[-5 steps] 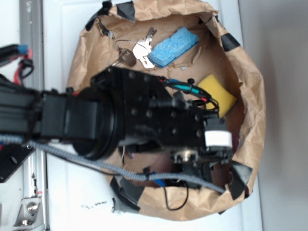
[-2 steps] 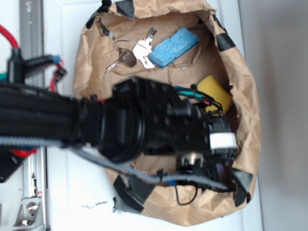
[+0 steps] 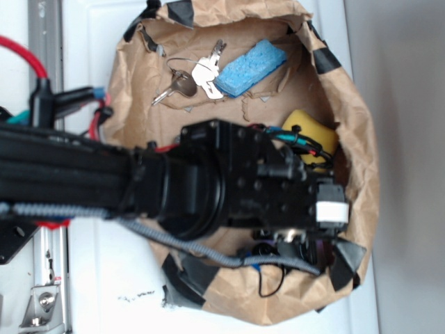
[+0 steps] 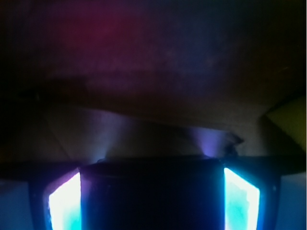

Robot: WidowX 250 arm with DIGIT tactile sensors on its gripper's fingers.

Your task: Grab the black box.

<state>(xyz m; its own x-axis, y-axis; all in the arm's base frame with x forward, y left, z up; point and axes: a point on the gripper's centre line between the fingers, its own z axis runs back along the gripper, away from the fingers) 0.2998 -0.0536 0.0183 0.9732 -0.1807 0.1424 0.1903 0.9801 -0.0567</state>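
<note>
In the wrist view the jaws sit at the bottom edge, their two glowing pads (image 4: 64, 201) standing at about 7 and 5 o'clock with a dark flat shape filling the whole gap between them; this looks like the black box (image 4: 151, 194), its top edge level and touching both pads, so the jaws appear closed onto it at box width, though the picture is too dim to be certain of contact. Above it, toward 12 o'clock, lies crumpled brown paper in deep shadow, and a sliver of yellow shows at 3 o'clock. In the exterior view the gripper (image 3: 306, 247) is deep in the paper bowl (image 3: 361, 139) at roughly 5 o'clock of the bowl, its own bulk hiding the box and the jaw tips. The yellow sponge (image 3: 309, 132) lies just beside the gripper body at 1 o'clock. Farther out, at 12 o'clock of the bowl, the blue sponge (image 3: 249, 66) rests touching a bunch of keys (image 3: 195, 75) on its 9 o'clock side. The bowl sits on a white worktop (image 3: 104, 285).
</note>
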